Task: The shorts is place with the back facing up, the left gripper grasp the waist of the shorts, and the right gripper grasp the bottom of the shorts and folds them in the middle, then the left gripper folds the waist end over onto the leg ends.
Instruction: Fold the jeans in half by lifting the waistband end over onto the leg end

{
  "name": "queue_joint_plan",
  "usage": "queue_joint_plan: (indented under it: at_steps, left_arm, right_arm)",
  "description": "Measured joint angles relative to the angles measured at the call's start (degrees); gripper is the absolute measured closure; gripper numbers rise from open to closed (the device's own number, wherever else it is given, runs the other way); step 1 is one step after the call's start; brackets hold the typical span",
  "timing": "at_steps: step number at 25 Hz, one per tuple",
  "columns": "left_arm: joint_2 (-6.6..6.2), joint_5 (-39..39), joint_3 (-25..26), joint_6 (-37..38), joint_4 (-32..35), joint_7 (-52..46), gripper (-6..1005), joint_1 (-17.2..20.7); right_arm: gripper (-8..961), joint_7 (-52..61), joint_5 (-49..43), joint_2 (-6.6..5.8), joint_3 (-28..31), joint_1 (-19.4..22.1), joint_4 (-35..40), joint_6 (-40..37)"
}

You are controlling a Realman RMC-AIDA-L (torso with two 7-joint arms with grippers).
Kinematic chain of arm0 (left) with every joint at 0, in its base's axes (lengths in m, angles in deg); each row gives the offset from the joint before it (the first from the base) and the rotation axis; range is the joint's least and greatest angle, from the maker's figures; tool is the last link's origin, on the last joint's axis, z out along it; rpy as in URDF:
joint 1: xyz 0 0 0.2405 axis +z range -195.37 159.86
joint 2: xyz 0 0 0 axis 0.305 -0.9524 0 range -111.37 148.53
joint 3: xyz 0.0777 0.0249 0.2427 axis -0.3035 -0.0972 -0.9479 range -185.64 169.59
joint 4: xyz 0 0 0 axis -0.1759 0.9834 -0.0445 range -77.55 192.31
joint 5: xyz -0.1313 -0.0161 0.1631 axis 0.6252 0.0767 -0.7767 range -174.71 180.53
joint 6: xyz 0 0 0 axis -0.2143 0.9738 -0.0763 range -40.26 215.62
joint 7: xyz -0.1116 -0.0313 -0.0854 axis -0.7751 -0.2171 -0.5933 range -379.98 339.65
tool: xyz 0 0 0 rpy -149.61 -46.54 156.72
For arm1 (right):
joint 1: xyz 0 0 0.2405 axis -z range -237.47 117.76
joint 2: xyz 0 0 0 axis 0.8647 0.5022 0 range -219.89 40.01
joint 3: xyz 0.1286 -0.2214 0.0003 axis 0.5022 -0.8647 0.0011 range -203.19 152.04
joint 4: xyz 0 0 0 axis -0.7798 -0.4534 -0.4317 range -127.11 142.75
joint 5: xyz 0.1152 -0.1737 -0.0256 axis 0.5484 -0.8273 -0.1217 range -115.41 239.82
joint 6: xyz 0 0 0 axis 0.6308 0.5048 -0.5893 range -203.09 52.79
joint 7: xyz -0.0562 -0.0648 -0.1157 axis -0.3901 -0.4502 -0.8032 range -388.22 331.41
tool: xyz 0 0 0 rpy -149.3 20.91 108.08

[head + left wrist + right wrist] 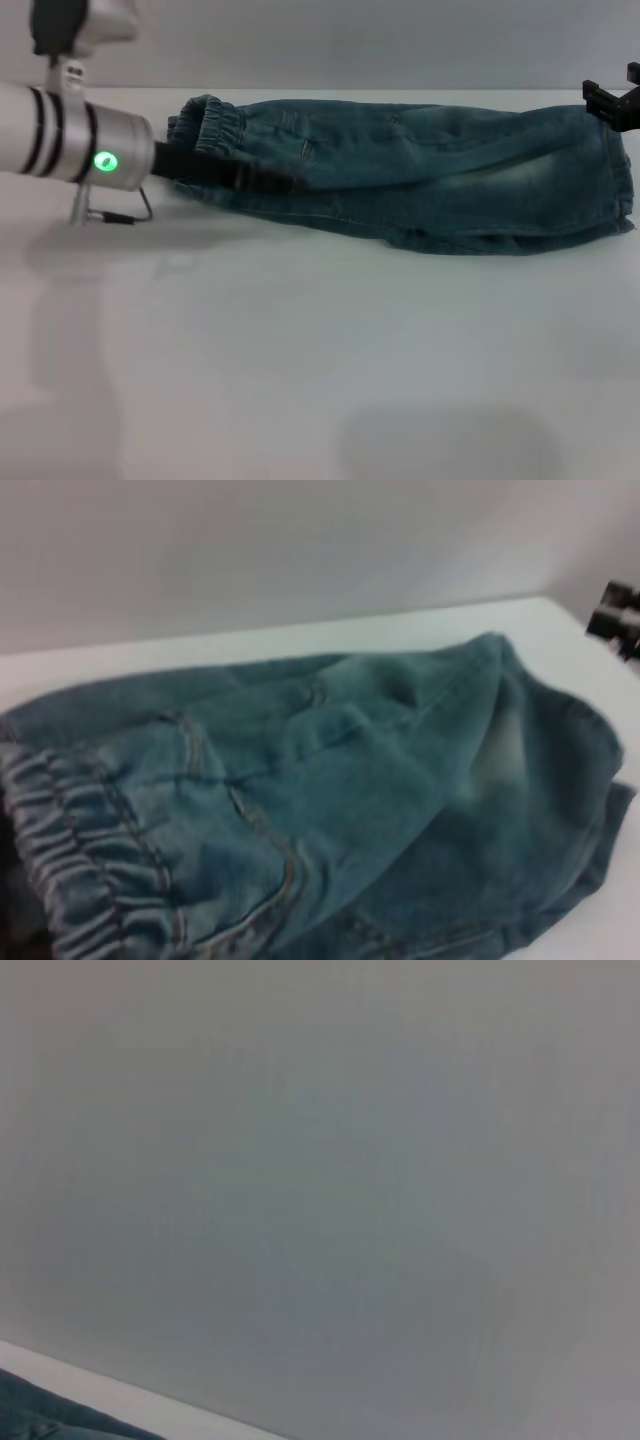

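Observation:
The shorts [430,185] lie folded lengthwise across the white table, gathered waist [215,125] at the left and bottom hems [618,190] at the right. My left gripper [270,182], slim and black on the silver arm with the green light, reaches in low at the waist end, its fingers pressed together on the fabric edge. The left wrist view looks closely over the waistband [80,860] and a stitched pocket [270,860]. My right gripper [612,98] hovers above the leg ends, fingers spread, holding nothing. A corner of denim [40,1422] shows in the right wrist view.
A small metal bracket with a cable hangs from the left arm. The table's far edge runs just behind the shorts, against a plain wall [320,1160]. The right gripper [620,620] also shows in the left wrist view.

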Motion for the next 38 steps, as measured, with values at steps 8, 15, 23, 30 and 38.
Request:
queue_joint_plan:
  at_steps: [8,15,23,30,38]
  left_arm:
    - [0.59,-0.96,-4.78,-7.10,-4.55,-0.56,166,-2.15]
    - [0.72,-0.75,-5.46,-13.00,-5.66,-0.94,169,-2.72]
    - [0.69,-1.17,-7.38,-19.56,-8.78,-1.03,172,-4.38]
    - [0.74,-1.18,-8.47,-22.05,-8.85,-1.01,174,-5.00]
    - [0.93,-0.96,-8.50,-25.77,-9.25,-1.10,177,-5.48]
  right_arm:
    - [350,0.00,0.00,0.00,0.17,0.33,-0.34,0.33]
    - [351,0.27,-0.01,0.15,0.35,0.85,-0.46,0.38]
    - [350,1.30,-0.01,0.18,0.56,1.61,-0.09,0.17]
    - [351,1.38,-0.01,0.18,0.64,1.85,-0.16,0.37]
    - [351,1.45,-0.01,0.17,0.75,2.05,-0.04,0.46]
